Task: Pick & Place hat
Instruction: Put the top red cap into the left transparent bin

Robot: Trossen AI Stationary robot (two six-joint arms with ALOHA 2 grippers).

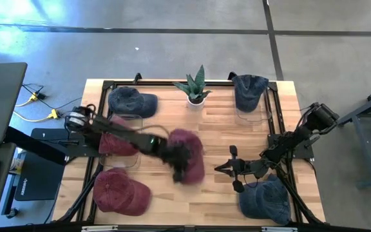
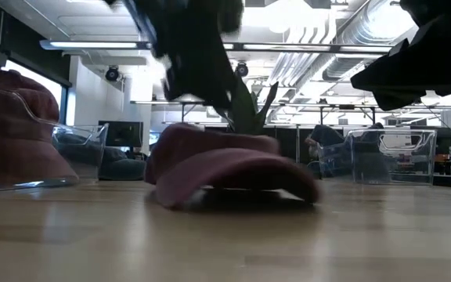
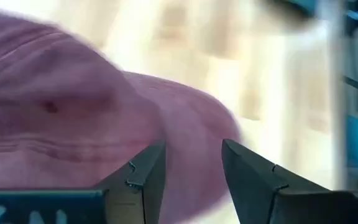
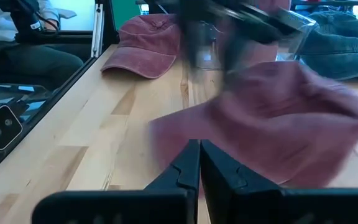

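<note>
Maroon hat [image 1: 189, 154] lies mid-tabletop [image 1: 218, 122]. Left tool [image 1: 180, 169] hovers over its brim, fingers partly apart, holding nothing. Right tool [image 1: 227, 167] waits beside it, pinched closed, empty. Risk: soft brim folds or slides, so the pinch misses.

Grey concrete floor [image 1: 172, 51], exposed ceiling ducts [image 2: 343, 31], strip lights [image 2: 92, 45], bright window [image 2: 41, 82]

Maroon hat [image 1: 189, 154] mid-table; bare wood [image 1: 218, 122] around.
</note>
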